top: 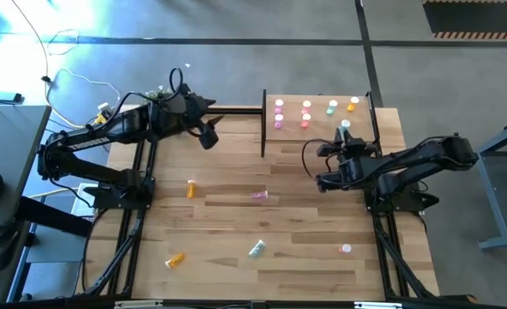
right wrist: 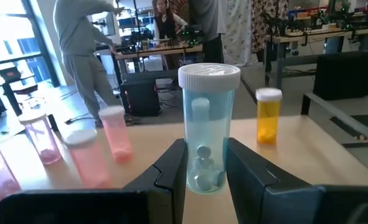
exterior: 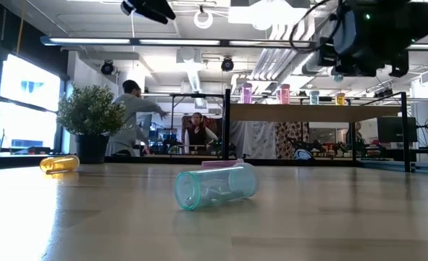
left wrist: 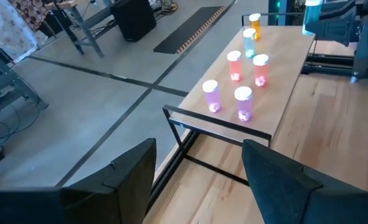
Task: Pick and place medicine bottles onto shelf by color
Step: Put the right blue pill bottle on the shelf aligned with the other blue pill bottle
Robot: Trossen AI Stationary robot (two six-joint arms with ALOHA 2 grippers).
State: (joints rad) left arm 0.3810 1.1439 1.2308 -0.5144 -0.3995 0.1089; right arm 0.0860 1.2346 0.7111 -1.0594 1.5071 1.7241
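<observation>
The light-wood shelf [top: 322,142] stands at the table's far side. On it stand pink [top: 279,116], red-pink [top: 306,114], pale green [top: 332,107] and orange [top: 353,105] medicine bottles. My right gripper [top: 346,136] is over the shelf's right part, shut on a pale green, white-capped bottle [right wrist: 208,137]. My left gripper [top: 208,136] hangs open and empty left of the shelf, high above the table; its view [left wrist: 199,180] looks at the shelf. Loose bottles lie on the table: orange [top: 191,187], pink [top: 259,196], orange [top: 176,258], pale green [top: 256,249], and one more [top: 346,249]. My right gripper pinches the pale green bottle's lower half [right wrist: 199,177] between its two fingers [right wrist: 171,171], one on each side. The fingers come about level from the table's near side. The bottle stands upright, cap up, next to the orange bottle [right wrist: 268,118]; whether its base touches the board is hidden.
An open black metal frame stands at the shelf's left end. A potted plant [exterior: 90,119] stands at the far left. In the low view a pale green bottle [exterior: 215,187] and an orange one [exterior: 59,164] lie on their sides. People stand beyond the table.
</observation>
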